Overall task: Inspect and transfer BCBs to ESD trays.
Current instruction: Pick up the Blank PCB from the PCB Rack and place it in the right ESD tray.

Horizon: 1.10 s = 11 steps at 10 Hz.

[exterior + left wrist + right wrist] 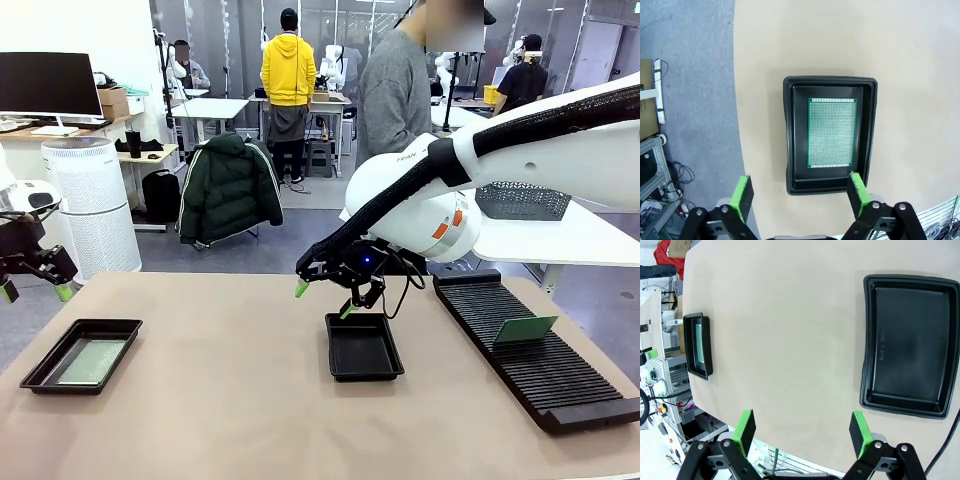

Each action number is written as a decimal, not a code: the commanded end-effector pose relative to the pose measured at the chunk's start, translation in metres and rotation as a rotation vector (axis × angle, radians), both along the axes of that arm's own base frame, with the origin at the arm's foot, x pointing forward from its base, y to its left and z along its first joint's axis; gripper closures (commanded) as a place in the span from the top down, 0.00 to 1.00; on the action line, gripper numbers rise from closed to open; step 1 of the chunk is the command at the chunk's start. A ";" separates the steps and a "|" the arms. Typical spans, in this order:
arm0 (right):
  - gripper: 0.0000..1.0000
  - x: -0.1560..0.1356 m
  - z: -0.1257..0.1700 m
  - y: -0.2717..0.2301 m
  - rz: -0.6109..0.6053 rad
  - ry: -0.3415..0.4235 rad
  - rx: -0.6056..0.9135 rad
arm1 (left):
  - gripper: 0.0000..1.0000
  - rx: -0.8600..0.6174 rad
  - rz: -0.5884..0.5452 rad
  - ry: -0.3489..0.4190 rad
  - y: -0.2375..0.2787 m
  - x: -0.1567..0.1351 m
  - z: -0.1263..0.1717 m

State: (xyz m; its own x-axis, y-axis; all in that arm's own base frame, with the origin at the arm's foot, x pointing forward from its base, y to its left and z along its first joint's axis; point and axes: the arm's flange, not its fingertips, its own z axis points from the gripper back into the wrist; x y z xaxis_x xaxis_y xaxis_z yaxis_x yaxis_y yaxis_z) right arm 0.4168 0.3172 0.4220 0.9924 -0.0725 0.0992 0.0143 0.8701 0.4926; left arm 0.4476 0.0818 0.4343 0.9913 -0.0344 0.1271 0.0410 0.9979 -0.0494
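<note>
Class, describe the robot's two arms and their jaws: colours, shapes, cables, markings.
The left arm and right arm are white and rounded; the right carries a black mesh-sleeved cable and orange joint marks. The jaws are black linkages with green pads.

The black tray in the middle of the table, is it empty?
Empty: the middle tray shows only bare black floor; the left tray holds a green board.

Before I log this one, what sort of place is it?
Probably a robotics lab or electronics workshop: a white robot arm over a table, black ESD trays beside a slotted rack, and office desks behind.
</note>
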 end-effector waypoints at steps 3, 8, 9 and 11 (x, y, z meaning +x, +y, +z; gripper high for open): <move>1.00 -0.018 0.042 -0.016 -0.028 -0.063 -0.061 | 1.00 0.001 0.000 -0.006 0.001 -0.001 -0.003; 1.00 -0.052 0.128 -0.081 0.050 -0.195 -0.234 | 1.00 0.001 0.000 -0.006 0.001 -0.001 -0.003; 1.00 -0.060 0.143 -0.102 0.061 -0.219 -0.257 | 1.00 0.001 0.000 -0.006 0.001 -0.001 -0.003; 1.00 -0.077 0.169 -0.155 0.100 -0.258 -0.320 | 1.00 0.001 0.000 -0.006 0.001 -0.001 -0.003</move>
State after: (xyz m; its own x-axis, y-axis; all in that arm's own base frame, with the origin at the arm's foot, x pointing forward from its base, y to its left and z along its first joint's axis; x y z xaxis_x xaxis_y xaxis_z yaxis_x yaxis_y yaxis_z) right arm 0.3470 0.1872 0.5899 0.9434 0.0607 0.3261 -0.1392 0.9648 0.2232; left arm 0.4474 0.0823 0.4335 0.9915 -0.0334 0.1260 0.0399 0.9980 -0.0499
